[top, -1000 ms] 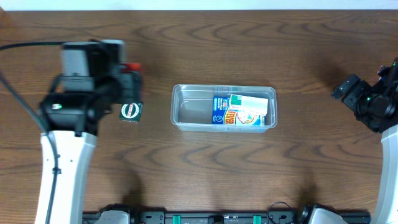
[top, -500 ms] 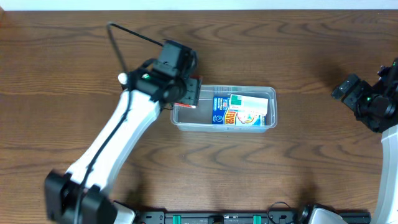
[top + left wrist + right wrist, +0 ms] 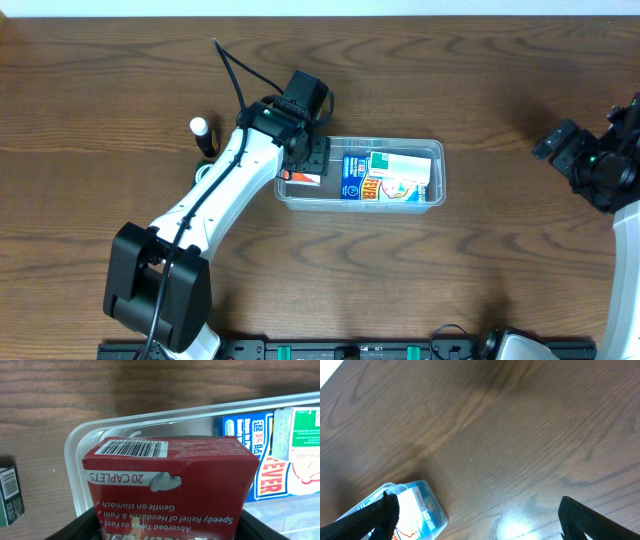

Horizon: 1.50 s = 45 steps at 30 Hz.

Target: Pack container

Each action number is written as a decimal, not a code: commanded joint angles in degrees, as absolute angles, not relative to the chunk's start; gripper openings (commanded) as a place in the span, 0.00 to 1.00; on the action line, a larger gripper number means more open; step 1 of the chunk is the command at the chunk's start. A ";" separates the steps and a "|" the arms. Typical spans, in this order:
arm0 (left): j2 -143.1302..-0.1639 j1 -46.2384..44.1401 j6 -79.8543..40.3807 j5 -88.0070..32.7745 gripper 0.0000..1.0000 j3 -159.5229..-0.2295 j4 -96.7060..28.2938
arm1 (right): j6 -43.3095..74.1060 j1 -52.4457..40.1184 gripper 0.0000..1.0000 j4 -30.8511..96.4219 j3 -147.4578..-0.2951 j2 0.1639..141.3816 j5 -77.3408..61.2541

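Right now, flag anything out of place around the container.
Nothing looks spilled or damaged. A small green box lies on the table outside the container; the left claw holds a red box at its left end.

Container [image 3: 360,204] clear glossy plastic; red box [image 3: 170,475] printed cardboard; table [image 3: 450,270] wood-grain.

The container [image 3: 360,141] lies at the middle of the bench [image 3: 450,270]. In its right half two boxes lie stacked, one [image 3: 352,178] on top of the other [image 3: 405,172]. The left hand [image 3: 308,165] holds a caplet box [image 3: 170,485] over the container's left end. A small box [image 3: 9,492] sits on the bench just left of the container. The right hand [image 3: 560,150] hangs near the right edge, well apart.
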State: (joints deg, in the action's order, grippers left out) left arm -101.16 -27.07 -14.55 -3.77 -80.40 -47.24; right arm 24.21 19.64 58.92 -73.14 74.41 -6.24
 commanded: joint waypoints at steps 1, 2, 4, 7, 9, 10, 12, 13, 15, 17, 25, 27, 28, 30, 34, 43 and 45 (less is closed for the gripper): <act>-101.82 -27.09 -15.38 -2.50 0.71 -81.23 -47.24 | 25.04 19.81 0.99 58.98 -73.38 74.39 -6.46; -101.82 -27.09 -15.38 -2.50 0.72 -81.23 -47.27 | 25.04 19.81 0.99 58.98 -73.38 74.39 -6.46; -101.82 -27.09 -15.44 -2.52 0.78 -81.23 -47.24 | 25.04 19.81 0.99 58.98 -73.38 74.39 -6.46; -101.82 -27.09 -15.57 -2.50 0.96 -81.23 -47.24 | 25.04 19.81 0.99 58.98 -73.38 74.39 -6.46; -101.80 -27.09 -15.57 -2.50 1.00 -81.23 -47.00 | 25.04 19.81 0.99 58.98 -73.38 74.39 -6.46; -101.80 -27.09 -15.55 -2.52 0.98 -81.23 -46.74 | 25.04 19.81 0.99 58.98 -73.38 74.39 -6.46; -101.80 -27.09 -15.53 -2.59 0.98 -81.25 -46.15 | 25.04 19.81 0.99 58.98 -73.38 74.39 -6.46; -101.65 -27.07 -15.44 -2.55 0.98 -81.25 -46.46 | 25.04 19.81 0.99 58.98 -73.38 74.39 -6.46; -100.84 -26.79 -15.31 -2.79 0.98 -81.47 -47.11 | 25.04 19.81 0.99 58.98 -73.38 74.39 -6.46; -99.04 -25.96 -15.31 -3.88 0.98 -82.81 -49.43 | 25.04 19.81 0.99 59.00 -73.38 74.41 -6.46; -84.27 -16.99 -12.08 2.72 0.98 -87.68 -62.24 | 25.04 19.81 0.99 58.98 -73.38 74.41 -6.46; -81.56 -13.28 -11.73 7.64 0.98 -87.61 -65.30 | 25.04 19.81 0.99 58.98 -73.38 74.41 -6.46; -80.71 -10.94 -9.80 8.80 0.98 -87.48 -66.61 | 25.04 19.81 0.99 58.98 -73.38 74.41 -6.46; -80.51 -6.48 -4.82 8.36 0.98 -86.83 -68.16 | 25.04 19.81 0.99 58.98 -73.38 74.41 -6.46; -83.35 0.75 4.73 0.99 0.98 -83.90 -67.31 | 25.04 19.81 0.99 59.00 -73.38 74.41 -6.46; -98.00 4.60 10.90 -5.37 0.98 -81.49 -64.03 | 25.04 19.81 0.99 59.00 -73.38 74.41 -6.46; -101.41 4.60 10.52 -5.41 0.98 -81.47 -63.75 | 25.04 19.81 0.99 59.00 -73.38 74.41 -6.46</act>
State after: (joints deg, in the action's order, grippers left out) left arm -98.52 4.40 8.47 -3.97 -81.95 -63.83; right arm 24.43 19.64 58.92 -73.14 74.41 -6.24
